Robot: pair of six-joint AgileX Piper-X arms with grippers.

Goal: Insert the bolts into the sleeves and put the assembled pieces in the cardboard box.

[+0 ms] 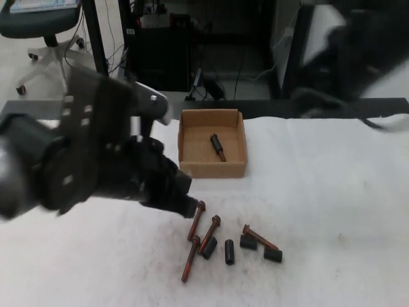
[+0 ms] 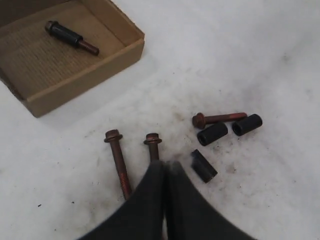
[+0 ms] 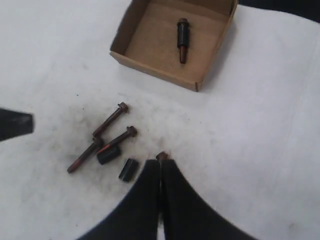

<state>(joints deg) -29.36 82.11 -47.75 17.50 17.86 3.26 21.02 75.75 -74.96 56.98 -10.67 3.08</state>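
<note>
Bolts [image 1: 196,221] lie loose just right of the left gripper [image 2: 165,165], shafts running roughly near-to-far. It's the closer one, pinched closed and empty, same as the right gripper [image 3: 160,162].

— What is lying in the box [image 1: 214,169]?
— One sleeved bolt [image 1: 218,147] is lying inside it. Loose bolts [image 1: 197,220] and sleeves [image 1: 229,251] are lying together before it, on the table [image 1: 332,192].

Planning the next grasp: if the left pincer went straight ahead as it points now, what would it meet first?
Probably the copper-coloured metal bolt whose head lies just beyond the left pincer; how high the pincer hangs is unclear.
</note>
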